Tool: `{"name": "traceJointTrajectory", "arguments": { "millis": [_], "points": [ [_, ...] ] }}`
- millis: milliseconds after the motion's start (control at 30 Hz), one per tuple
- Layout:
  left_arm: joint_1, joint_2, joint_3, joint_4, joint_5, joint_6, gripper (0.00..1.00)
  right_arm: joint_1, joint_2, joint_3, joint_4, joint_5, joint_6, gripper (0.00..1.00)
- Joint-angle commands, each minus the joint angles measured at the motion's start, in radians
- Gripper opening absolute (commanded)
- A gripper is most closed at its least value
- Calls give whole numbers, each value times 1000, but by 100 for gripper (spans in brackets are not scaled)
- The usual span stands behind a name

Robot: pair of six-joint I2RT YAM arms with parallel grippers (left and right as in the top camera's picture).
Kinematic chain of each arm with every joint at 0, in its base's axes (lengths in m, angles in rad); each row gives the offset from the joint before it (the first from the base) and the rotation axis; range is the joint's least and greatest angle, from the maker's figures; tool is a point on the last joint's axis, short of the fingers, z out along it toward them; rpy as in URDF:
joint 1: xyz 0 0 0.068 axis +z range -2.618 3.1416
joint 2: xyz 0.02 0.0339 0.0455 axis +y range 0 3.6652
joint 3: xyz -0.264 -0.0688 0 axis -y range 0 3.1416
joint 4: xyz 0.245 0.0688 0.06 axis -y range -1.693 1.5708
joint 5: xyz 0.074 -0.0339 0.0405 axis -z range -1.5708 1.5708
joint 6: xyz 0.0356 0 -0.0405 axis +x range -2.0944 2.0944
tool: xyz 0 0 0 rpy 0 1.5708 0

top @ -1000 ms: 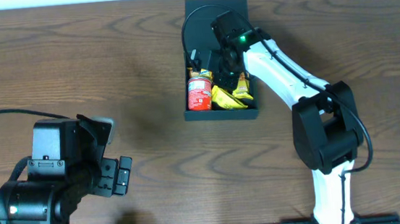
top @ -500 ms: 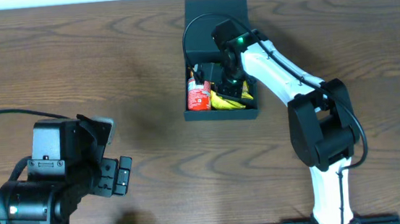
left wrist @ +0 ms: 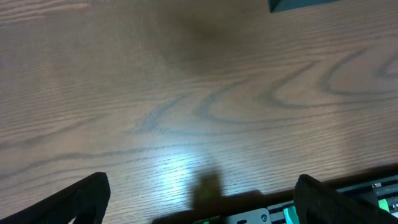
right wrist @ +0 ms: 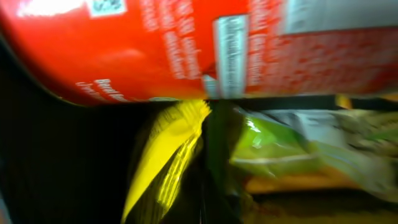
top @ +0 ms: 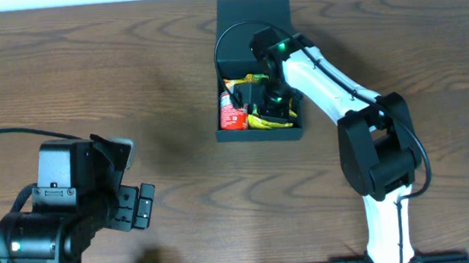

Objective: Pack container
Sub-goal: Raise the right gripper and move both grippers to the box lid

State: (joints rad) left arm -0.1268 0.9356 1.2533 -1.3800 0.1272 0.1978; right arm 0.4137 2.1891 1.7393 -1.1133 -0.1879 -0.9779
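Right pincer [top: 259, 95] dropped into one container [top: 252, 17], together beside one red can [top: 231, 112]; left pincer [left wrist: 200, 198] apart.

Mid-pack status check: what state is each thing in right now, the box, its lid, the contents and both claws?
Dark teal-green rectangular matte container: open, partly filled.
Hinged flap lid: swung back, open.
Red cylindrical can: lying inside the container, left side.
Yellow crinkled snack packets: inside, beside the can.
Right claw: shut, down among the contents; grip unclear.
Left claw: open, empty, over the brown wooden table.
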Motion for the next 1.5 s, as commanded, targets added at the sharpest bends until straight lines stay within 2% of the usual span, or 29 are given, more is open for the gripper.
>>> {"name": "traceJointTrajectory", "arguments": {
  "millis": [0, 200, 367, 567, 767, 867, 900, 933, 967, 1100, 1233, 1267, 1333, 1467],
  "points": [
    [3, -2, -3, 2, 3, -11, 95, 4, 8, 87, -12, 25, -18, 1],
    [3, -2, -3, 6, 3, -11, 95, 4, 8, 226, -118, -44, -16, 1],
    [3, 10, -3, 69, 2, 9, 96, 4, 8, 347, -176, -52, 71, 2],
    [3, 87, -4, 133, 5, 27, 95, -32, -15, 542, -289, -34, 339, 2],
    [3, 239, -6, 188, 82, 112, 95, -153, -124, 558, -300, 94, 706, 1],
    [3, 319, -6, 322, 111, 48, 97, -225, -137, 558, -299, 59, 854, 2],
    [3, 356, -6, 405, 143, -5, 82, -257, -136, 556, -295, -2, 902, 2],
    [3, 391, -6, 482, 187, -31, 55, -284, -130, 549, -280, -80, 924, 2],
    [3, 431, -6, 571, 236, -66, 38, -304, -125, 546, -262, -143, 935, 2],
    [3, 581, 12, 864, 340, -245, 29, -347, -116, 544, -165, -186, 991, 2],
    [5, 788, 100, 1183, 419, -538, 25, -358, -111, 544, 61, -163, 1051, 1],
    [5, 857, 148, 1257, 449, -605, 25, -358, -104, 544, 122, -108, 1092, 1],
    [5, 964, 249, 1316, 494, -668, 25, -354, -78, 544, 186, -18, 1163, 2],
    [5, 1116, 444, 1294, 528, -704, 25, -368, 0, 544, 244, 0, 1234, 2]
  ]
}}
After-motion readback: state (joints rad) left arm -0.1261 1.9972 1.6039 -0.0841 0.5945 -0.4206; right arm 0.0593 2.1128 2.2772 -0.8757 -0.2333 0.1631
